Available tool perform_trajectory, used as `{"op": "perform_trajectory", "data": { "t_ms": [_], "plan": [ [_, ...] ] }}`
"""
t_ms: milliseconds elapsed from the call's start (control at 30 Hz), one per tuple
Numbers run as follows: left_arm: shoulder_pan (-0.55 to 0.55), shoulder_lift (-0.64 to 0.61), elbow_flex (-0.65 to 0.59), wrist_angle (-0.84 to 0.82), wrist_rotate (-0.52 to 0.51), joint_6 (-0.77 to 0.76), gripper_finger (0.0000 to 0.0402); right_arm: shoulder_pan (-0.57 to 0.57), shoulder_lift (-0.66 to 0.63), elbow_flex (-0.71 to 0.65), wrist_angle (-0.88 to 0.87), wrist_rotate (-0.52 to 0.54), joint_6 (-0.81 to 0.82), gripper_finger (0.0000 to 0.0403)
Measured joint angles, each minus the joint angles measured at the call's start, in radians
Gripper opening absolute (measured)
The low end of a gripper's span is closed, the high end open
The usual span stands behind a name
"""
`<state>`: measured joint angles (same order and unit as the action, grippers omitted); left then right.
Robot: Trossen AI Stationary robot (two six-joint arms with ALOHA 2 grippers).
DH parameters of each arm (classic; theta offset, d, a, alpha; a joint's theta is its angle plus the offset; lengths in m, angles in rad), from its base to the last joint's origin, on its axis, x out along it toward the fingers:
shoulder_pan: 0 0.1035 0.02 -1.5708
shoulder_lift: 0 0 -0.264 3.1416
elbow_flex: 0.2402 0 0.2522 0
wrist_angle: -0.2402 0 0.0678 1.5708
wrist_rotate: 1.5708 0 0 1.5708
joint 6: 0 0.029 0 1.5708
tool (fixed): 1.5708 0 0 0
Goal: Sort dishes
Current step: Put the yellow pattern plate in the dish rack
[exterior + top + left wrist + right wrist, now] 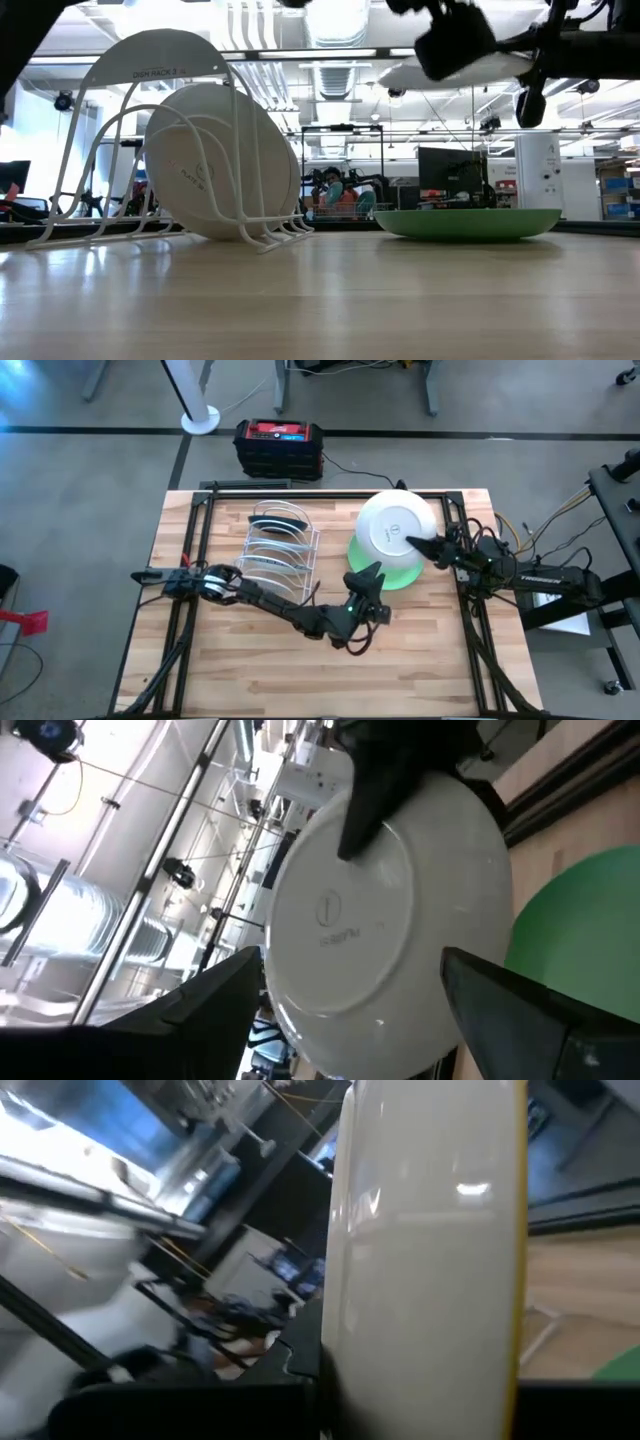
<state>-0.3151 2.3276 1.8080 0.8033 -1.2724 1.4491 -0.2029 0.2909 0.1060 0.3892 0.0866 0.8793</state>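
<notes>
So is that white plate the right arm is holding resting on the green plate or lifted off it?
Lifted off. The low view shows the white plate held in the air, clear of the green plate on the table, gripped by the right end effector.

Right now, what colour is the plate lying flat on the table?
Plain light green: the plate shows best in the low view, lying flat on the table.

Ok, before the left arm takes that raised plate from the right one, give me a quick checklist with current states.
1. Right gripper shut on the white plate: ok.
2. Plate lifted above the green plate: ok.
3. Left gripper open: ok.
4. Left fingers around the white plate's rim: not ok, beside it and apart.
5. Free slot in the wire rack: cannot tell; some plates already stand in it.
</notes>
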Motion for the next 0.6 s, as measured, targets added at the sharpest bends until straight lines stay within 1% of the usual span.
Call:
{"op": "perform_trajectory", "data": {
  "t_ms": [167, 400, 600],
  "plan": [
    [-0.023, -0.013, -0.001, 0.06, -0.012, 0.008, 0.0296, -0.001, 0.006, 0.0, 0.005, 0.008, -0.148, 0.0024],
    [-0.034, -0.049, -0.002, 0.073, -0.024, 0.005, 0.0296, 0.0, 0.014, 0.022, 0.006, -0.013, -0.357, 0.0024],
    [-0.038, -0.084, -0.002, 0.075, -0.029, 0.005, 0.0296, -0.001, 0.069, 0.069, 0.006, -0.026, -0.499, 0.0024]
  ]
}}
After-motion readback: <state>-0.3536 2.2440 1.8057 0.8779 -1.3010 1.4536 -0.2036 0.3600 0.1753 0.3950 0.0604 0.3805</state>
